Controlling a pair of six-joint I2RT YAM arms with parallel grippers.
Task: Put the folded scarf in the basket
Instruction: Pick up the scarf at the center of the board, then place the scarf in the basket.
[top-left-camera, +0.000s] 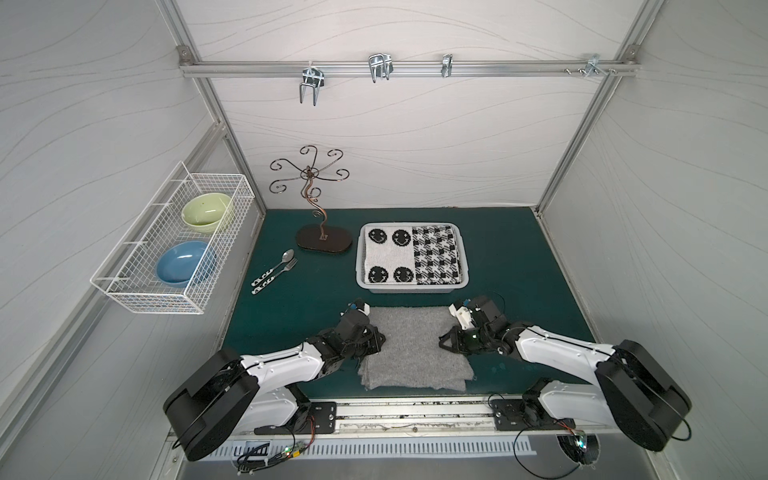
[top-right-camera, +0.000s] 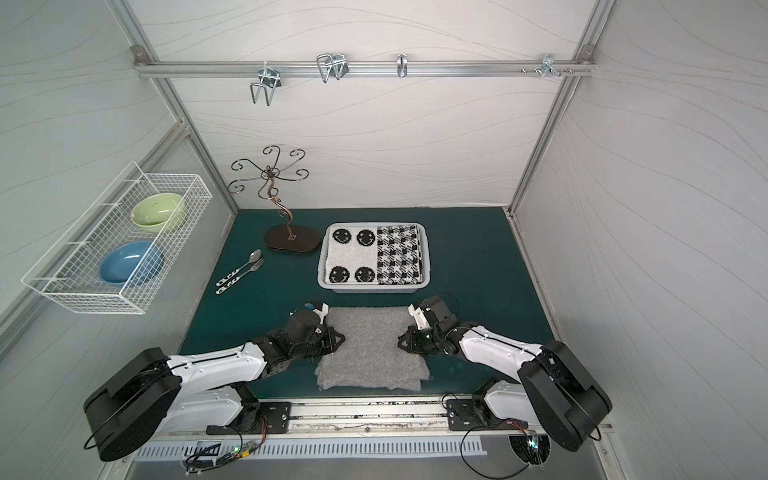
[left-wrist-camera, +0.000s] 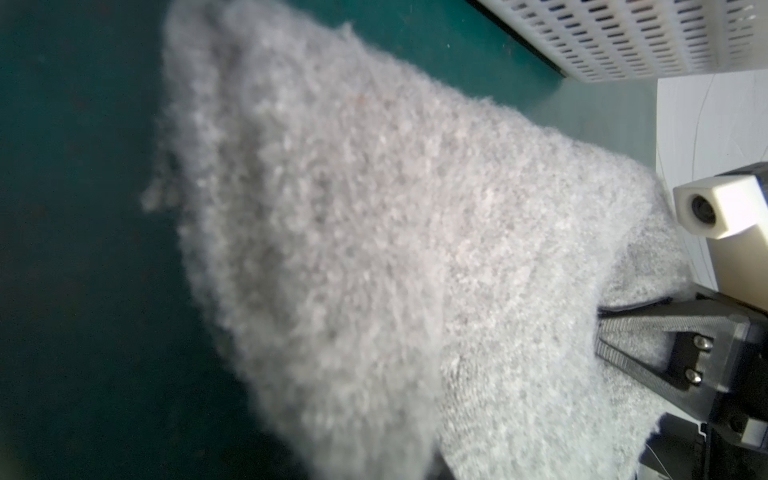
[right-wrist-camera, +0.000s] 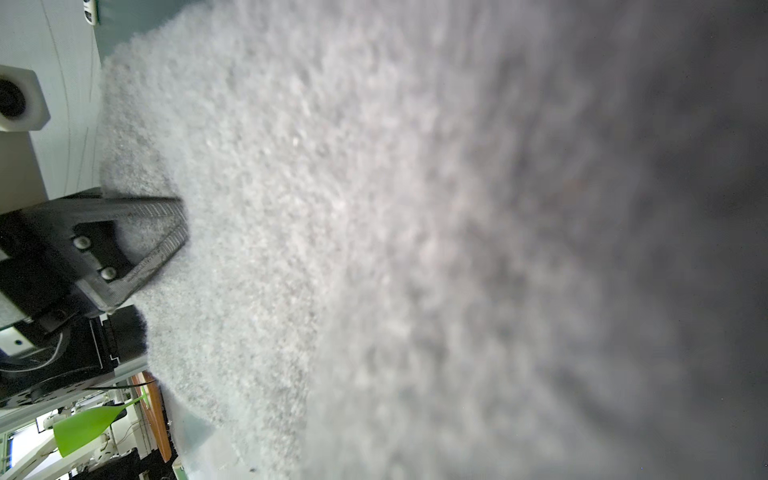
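Observation:
The folded scarf (top-left-camera: 413, 349) (top-right-camera: 370, 349) is grey and fuzzy and lies on the green mat in front of the basket (top-left-camera: 411, 289) (top-right-camera: 374, 289). My left gripper (top-left-camera: 379, 338) (top-right-camera: 338, 338) is shut on the scarf's left edge. My right gripper (top-left-camera: 442, 341) (top-right-camera: 401, 340) is shut on its right edge. The scarf (left-wrist-camera: 374, 249) fills the left wrist view, where the right gripper (left-wrist-camera: 600, 328) pinches the fabric. The right wrist view shows the scarf (right-wrist-camera: 374, 249) and the left gripper (right-wrist-camera: 183, 224) closed on it. Fabric hides each wrist's own jaws.
The basket holds a smiley-face cloth (top-left-camera: 388, 255) and a houndstooth cloth (top-left-camera: 436, 255). A curly metal stand (top-left-camera: 324, 241) stands left of it, with a spoon and fork (top-left-camera: 276, 270) nearby. A wire rack with bowls (top-left-camera: 174, 245) hangs on the left wall.

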